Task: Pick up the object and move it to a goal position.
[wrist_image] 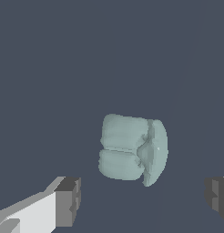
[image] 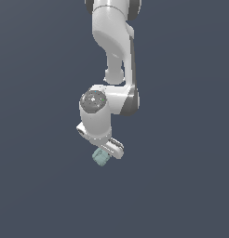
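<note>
The white Panda arm [image: 114,69] is hanging over the dark floor [image: 37,186] with its gripper [wrist_image: 141,198] spread wide, nothing between the fingers. The pale teal-green lump [wrist_image: 132,149] is lying on the floor just under the hand, peeking out beside it in the exterior view. I'd say it is needing to centre both fingertips [wrist_image: 68,200] around the lump's bumpy sides before lowering and closing

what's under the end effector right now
A small pale teal lump lies below the open end effector, between its two fingers but untouched. Under it, only plain dark floor. From the exterior view, the hand partly covers it.
</note>
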Motion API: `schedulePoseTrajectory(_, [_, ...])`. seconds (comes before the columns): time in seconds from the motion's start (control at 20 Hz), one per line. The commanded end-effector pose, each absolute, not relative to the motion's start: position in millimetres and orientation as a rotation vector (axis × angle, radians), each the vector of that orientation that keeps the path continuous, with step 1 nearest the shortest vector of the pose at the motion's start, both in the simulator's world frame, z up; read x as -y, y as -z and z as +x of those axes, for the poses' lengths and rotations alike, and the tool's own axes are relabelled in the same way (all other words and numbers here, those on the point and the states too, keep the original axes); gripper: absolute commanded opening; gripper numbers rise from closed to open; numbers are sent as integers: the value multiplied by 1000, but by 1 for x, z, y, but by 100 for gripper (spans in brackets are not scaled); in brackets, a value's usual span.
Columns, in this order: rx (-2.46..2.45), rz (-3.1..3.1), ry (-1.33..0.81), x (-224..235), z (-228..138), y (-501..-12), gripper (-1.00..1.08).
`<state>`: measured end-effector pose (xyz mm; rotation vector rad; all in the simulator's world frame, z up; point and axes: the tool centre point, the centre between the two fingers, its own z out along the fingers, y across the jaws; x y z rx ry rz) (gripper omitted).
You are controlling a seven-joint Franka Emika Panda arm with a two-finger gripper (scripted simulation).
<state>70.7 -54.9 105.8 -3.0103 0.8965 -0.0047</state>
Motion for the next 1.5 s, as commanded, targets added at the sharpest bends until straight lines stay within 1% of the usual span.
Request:
schedulePoseTrajectory(0.0, [-963, -2990, 3, 59, 74, -99, 100])
schedulePoseTrajectory(0.6, [-1037, -2966, -1, 63, 77, -86, 100])
schedulePoseTrajectory(1.05, [-1044, -2963, 0, 64, 76, -45, 100])
schedulePoseTrajectory(1.35, [-1044, -2963, 0, 64, 78, -40, 100])
schedulePoseTrajectory(1.4, [-1044, -2963, 0, 64, 78, -40, -100])
schedulePoseTrajectory(1.45, [-1044, -2963, 0, 64, 78, -40, -100])
